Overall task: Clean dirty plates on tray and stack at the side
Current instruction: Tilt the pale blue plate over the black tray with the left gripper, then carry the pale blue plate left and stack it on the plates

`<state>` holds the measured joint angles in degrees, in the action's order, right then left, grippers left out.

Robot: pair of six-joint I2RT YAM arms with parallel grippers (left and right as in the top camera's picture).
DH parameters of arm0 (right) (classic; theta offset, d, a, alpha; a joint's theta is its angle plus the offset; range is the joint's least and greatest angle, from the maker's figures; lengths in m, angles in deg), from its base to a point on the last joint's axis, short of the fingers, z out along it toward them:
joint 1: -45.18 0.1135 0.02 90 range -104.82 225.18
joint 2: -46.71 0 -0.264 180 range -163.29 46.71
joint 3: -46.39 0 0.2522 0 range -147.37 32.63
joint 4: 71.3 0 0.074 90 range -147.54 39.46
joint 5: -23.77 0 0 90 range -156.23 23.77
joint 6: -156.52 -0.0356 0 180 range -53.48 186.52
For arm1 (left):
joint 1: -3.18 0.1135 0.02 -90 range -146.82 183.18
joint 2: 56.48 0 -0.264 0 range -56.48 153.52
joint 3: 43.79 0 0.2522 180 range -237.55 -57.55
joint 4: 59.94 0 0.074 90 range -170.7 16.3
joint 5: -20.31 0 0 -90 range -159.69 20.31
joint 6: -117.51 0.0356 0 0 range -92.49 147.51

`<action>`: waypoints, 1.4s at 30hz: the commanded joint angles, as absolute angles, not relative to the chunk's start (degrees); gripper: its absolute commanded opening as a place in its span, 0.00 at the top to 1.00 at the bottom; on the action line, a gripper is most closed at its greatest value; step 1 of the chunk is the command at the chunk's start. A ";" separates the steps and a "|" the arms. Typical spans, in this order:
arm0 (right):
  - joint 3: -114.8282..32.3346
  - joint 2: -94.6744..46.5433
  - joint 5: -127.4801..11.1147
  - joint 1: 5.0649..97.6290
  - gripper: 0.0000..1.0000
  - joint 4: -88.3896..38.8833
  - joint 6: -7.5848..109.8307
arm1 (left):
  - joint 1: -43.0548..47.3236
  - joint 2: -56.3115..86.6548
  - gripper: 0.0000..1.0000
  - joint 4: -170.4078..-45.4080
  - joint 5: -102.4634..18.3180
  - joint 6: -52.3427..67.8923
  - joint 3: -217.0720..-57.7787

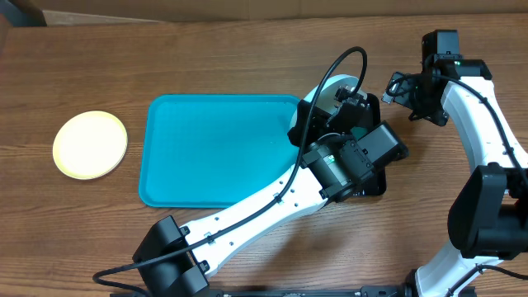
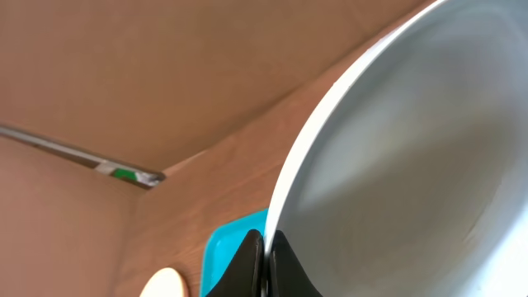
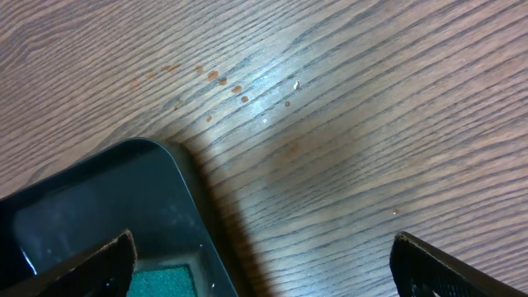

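Observation:
My left gripper (image 2: 266, 266) is shut on the rim of a white plate (image 2: 412, 148), which is tilted up on edge. In the overhead view that plate (image 1: 332, 89) stands just past the right end of the turquoise tray (image 1: 214, 148), with the left gripper (image 1: 346, 97) at it. The tray holds no plates. A yellow-green plate (image 1: 90, 145) lies flat on the table left of the tray. My right gripper (image 3: 264, 268) is open above the bare wood, beside the corner of a black tray (image 3: 99, 198). In the overhead view the right gripper (image 1: 399, 86) is right of the white plate.
The glossy black tray (image 1: 373, 183) lies under the left arm's wrist, with a green sponge (image 3: 165, 280) in it. Small reddish-brown spots (image 3: 227, 82) mark the wood near its corner. The right arm (image 1: 483, 140) runs along the table's right side.

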<state>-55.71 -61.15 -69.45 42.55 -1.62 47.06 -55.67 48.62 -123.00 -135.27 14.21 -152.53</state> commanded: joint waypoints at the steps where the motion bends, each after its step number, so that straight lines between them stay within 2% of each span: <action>1: -56.49 -60.66 -69.58 42.53 0.00 -1.88 46.99 | -54.95 46.48 0.96 -123.13 -126.99 12.24 -154.04; 5: -56.49 -60.66 -69.58 42.53 0.00 -1.88 47.01 | -52.13 46.48 0.96 -123.96 -116.01 7.70 -154.01; 10: -56.49 -60.66 -69.58 42.53 0.00 -1.88 47.01 | -43.99 46.50 0.96 -124.25 -98.33 4.22 -154.01; 15: -56.49 -60.66 -69.58 42.53 0.00 -1.88 47.01 | -30.73 46.50 0.96 -124.49 -75.10 4.14 -154.01; 16: -56.49 -60.66 -69.58 42.53 0.00 -1.88 47.01 | -24.08 46.50 0.96 -124.77 -65.35 4.14 -154.01; 19: -56.49 -60.66 -69.58 42.53 0.00 -1.88 47.01 | -14.20 46.50 0.96 -125.78 -54.44 4.14 -154.01; 20: -56.49 -60.66 -69.58 42.53 0.00 -1.88 46.99 | -7.87 46.53 0.96 -126.91 -51.19 4.14 -154.01; 29: -56.49 -60.66 -69.58 42.53 0.00 -1.88 47.01 | 19.85 46.59 0.96 -132.66 -51.01 4.35 -151.48; 36: -56.49 -60.66 -69.58 42.53 0.00 -1.88 46.99 | 40.44 46.59 0.96 -131.02 -51.34 4.31 -144.62; 42: -56.49 -60.66 -69.58 42.53 0.00 -1.88 47.01 | 49.86 46.59 0.96 -127.28 -55.95 3.04 -139.09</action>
